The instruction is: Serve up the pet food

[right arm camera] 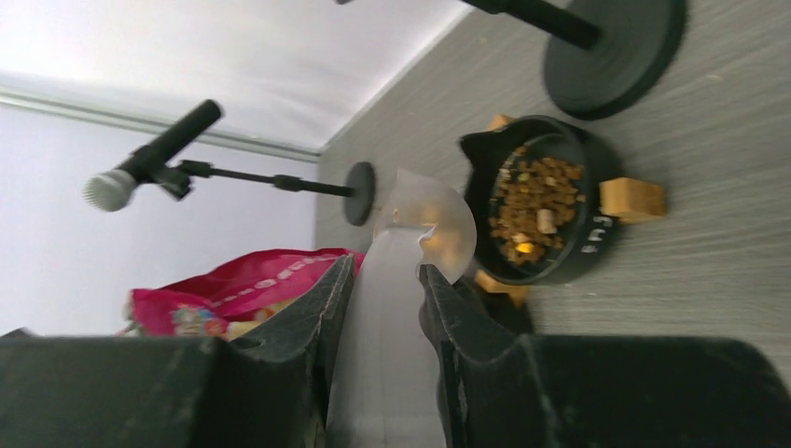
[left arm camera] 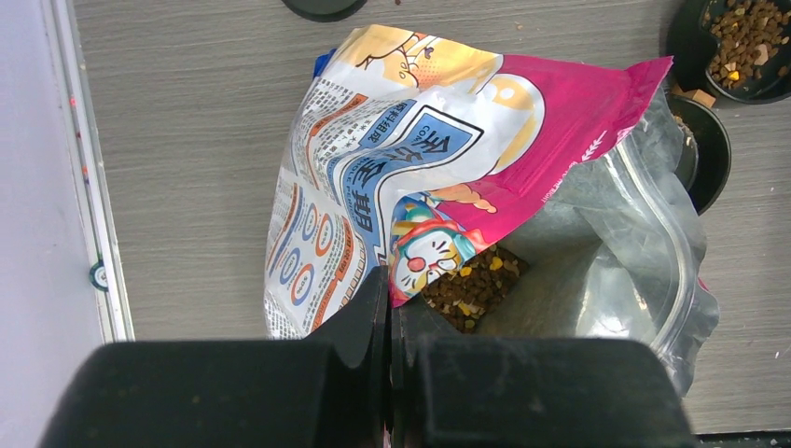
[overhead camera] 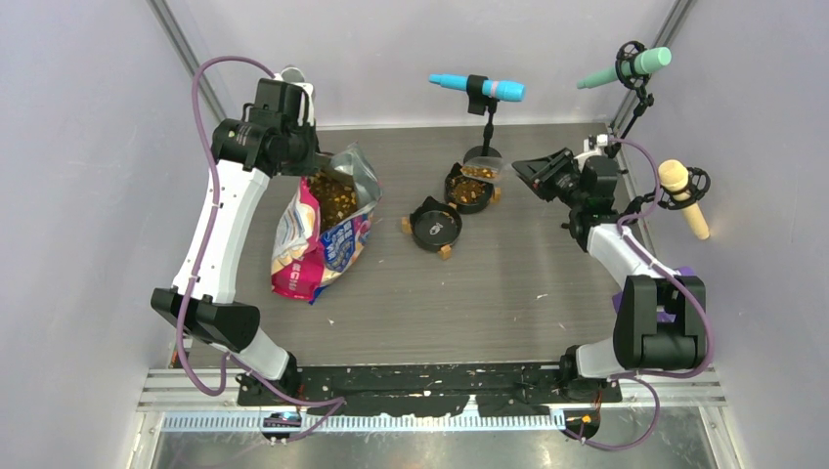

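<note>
The pink-and-blue pet food bag (overhead camera: 323, 239) lies open at the left, with brown kibble (overhead camera: 333, 194) showing in its mouth. My left gripper (overhead camera: 311, 161) is shut on the bag's rim (left arm camera: 410, 159), and kibble (left arm camera: 471, 280) shows just beyond the fingers. My right gripper (overhead camera: 518, 168) is shut on the handle of a translucent scoop (right arm camera: 387, 308). The scoop's head (right arm camera: 431, 224) is held beside a black bowl (right arm camera: 536, 201) that holds kibble. That bowl (overhead camera: 471, 189) sits mid-table. A second black bowl (overhead camera: 435, 226), with no kibble in it, sits just in front of it.
A blue microphone (overhead camera: 479, 88) stands on a round base (overhead camera: 482, 154) right behind the bowls. A green microphone (overhead camera: 626, 68) and a yellow one (overhead camera: 684, 195) hang at the right wall. Grey walls close in the table on three sides.
</note>
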